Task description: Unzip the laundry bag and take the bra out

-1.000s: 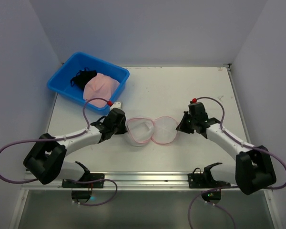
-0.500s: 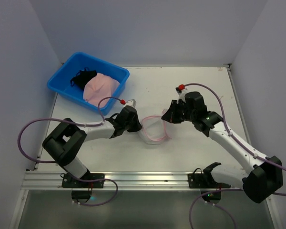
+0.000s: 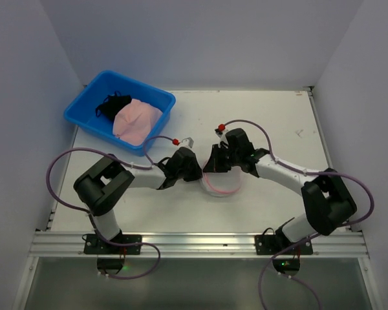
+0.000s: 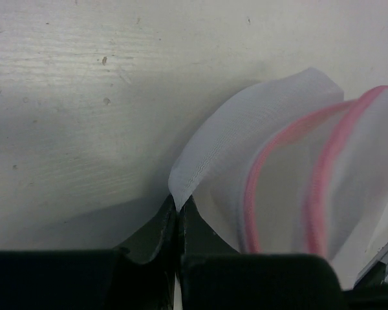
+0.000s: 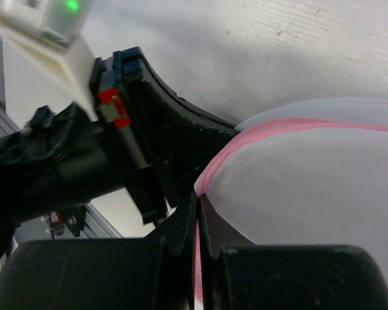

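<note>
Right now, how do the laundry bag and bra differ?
The laundry bag is sheer white mesh with pink rims; the bra is black. The bag is pinched by the left gripper and right gripper; the bra lies in the blue tub. Both are soft.

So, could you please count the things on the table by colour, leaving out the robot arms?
Blue: 1, the tub
Pink: 1, a cloth, lying in the tub
Black: 1, the bra, also in the tub
White with pink rims: 1, the laundry bag, between the two arms
Total: 4
</note>
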You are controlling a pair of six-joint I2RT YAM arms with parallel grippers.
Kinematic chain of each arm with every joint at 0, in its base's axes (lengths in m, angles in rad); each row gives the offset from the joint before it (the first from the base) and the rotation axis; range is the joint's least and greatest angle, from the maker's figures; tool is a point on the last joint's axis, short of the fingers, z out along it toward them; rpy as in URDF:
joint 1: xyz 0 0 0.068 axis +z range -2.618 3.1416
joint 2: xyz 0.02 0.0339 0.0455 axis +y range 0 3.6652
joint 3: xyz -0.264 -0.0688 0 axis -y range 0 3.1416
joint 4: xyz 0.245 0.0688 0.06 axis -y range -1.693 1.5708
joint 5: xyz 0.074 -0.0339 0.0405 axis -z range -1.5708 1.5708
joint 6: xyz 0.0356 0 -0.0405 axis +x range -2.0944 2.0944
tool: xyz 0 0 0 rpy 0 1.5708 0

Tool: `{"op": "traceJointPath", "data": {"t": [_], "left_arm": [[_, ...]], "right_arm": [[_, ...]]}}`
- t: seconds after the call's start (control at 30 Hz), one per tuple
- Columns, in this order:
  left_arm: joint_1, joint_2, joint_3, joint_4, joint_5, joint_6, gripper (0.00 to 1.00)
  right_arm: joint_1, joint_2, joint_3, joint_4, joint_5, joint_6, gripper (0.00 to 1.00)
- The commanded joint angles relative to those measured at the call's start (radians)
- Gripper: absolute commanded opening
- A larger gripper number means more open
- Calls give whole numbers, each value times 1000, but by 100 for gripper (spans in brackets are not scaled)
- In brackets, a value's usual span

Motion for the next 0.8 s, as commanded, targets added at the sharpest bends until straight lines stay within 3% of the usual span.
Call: {"op": "traceJointPath", "data": {"t": [0.0,0.23,0.33,0.77], "left_arm": [[-16,17,-17,101,-4,-41,0],[-22,11,-64,119,-36,-63,0],[-21,-20,-96,101,-67,-72,6],[36,-192,-222,6,-145,-83,56]], "right_arm": [[6,79,-30,183,-60,33,0],[6,225,-34,252,-66,78,0],[3,259,-40,263,-62,94,0],[3,299,-16,217,-60,99,0]]}}
